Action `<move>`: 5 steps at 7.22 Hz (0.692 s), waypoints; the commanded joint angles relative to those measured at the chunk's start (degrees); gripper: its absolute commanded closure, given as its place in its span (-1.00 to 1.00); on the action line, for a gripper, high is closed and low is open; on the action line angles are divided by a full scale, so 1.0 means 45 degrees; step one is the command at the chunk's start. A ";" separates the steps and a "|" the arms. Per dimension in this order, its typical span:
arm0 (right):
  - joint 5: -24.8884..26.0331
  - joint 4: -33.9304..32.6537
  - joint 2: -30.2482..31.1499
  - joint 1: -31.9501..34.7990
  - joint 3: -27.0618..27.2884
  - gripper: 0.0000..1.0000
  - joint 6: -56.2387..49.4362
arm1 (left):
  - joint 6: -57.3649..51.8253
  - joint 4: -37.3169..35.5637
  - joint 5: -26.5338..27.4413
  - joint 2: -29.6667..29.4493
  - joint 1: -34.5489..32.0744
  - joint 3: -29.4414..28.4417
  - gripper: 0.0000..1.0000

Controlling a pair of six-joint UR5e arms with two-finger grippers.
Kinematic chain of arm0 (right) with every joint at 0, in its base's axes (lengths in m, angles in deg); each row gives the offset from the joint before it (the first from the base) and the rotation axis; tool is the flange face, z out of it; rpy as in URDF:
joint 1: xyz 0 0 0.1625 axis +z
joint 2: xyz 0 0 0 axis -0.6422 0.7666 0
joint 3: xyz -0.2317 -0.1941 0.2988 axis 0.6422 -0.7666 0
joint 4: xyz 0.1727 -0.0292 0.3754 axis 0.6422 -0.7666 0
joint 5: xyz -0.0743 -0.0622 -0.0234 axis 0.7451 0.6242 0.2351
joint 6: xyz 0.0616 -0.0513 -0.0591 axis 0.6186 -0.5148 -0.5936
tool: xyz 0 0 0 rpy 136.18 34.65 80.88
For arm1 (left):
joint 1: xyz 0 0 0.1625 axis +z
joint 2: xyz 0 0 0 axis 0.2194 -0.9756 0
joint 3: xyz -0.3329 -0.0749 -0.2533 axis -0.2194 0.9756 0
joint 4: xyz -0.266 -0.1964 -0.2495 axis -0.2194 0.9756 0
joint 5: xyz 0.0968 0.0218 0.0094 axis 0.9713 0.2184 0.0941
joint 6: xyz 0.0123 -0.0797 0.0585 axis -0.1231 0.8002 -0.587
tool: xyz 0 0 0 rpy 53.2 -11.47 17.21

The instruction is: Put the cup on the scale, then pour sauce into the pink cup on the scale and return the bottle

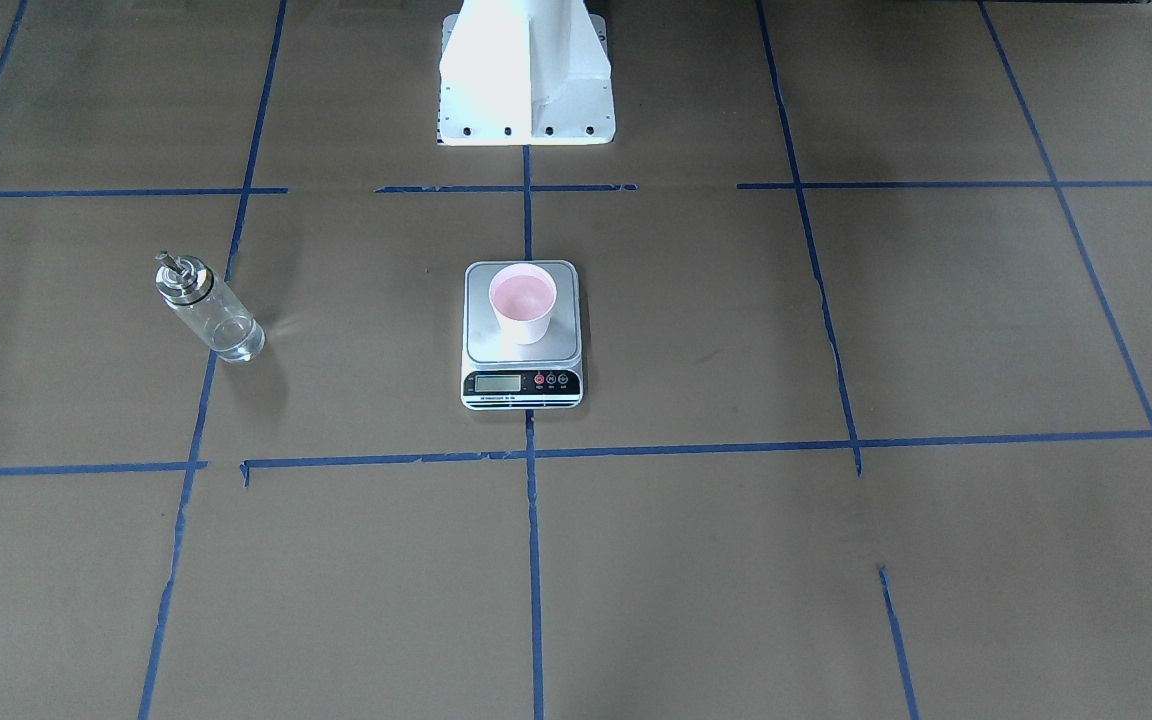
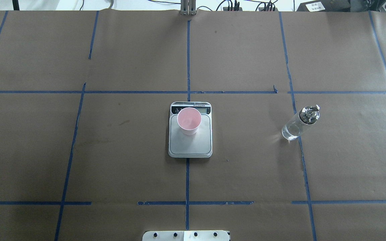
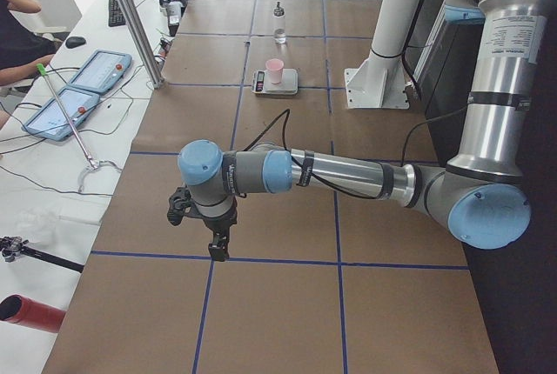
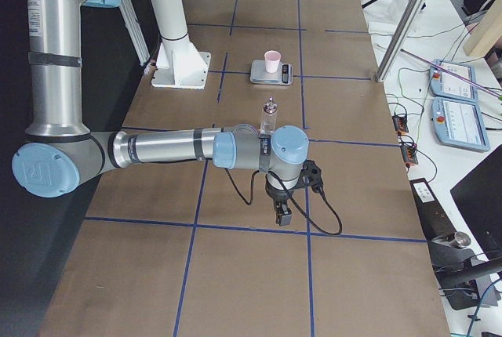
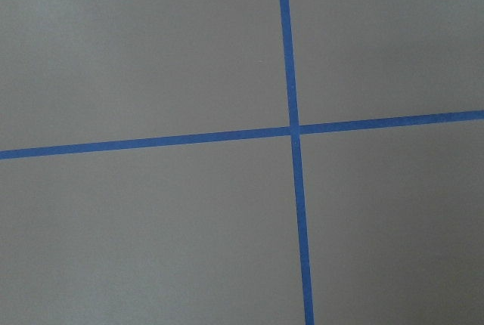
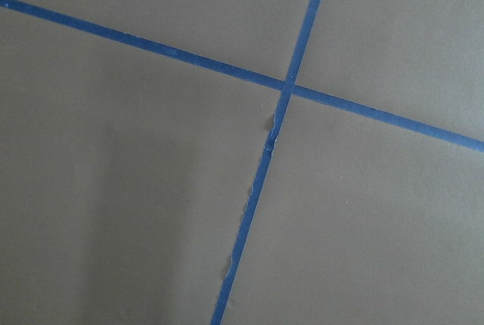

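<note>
The pink cup (image 1: pixel 523 300) stands upright on the silver platform of the scale (image 1: pixel 496 348) at the table's middle; both also show in the overhead view, the cup (image 2: pixel 189 121) on the scale (image 2: pixel 190 145). The clear glass bottle (image 2: pixel 298 124) (image 1: pixel 208 312) with its metal spout stands upright on the robot's right side, apart from the scale. My left gripper (image 3: pixel 218 248) hangs over the table's left end, far from the scale. My right gripper (image 4: pixel 281 215) hangs over the right end, beyond the bottle (image 4: pixel 269 115). Both show only in side views, so I cannot tell whether they are open or shut.
Brown paper with a grid of blue tape lines (image 2: pixel 188 60) covers the table. The robot's white base (image 1: pixel 526 80) stands behind the scale. Both wrist views show only paper and a tape crossing (image 5: pixel 293 128). Tablets and cables (image 3: pixel 83 87) lie on the operators' side.
</note>
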 commanded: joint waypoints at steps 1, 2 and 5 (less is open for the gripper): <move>-0.0058 0.0000 0.0001 0.0000 -0.0017 -1.00 -0.0012 | 0.0040 -0.0024 -0.0509 0.0399 -0.0007 0.0251 -1.00; -0.0058 -0.0020 0.0001 0.0000 -0.0037 -1.00 0.0007 | 0.0040 0.0014 -0.0509 0.0400 -0.0007 0.0252 -1.00; -0.0058 0.0000 0.0001 0.0000 -0.0095 -1.00 -0.0012 | 0.0040 0.0034 -0.0412 0.0380 0.0013 0.0271 -1.00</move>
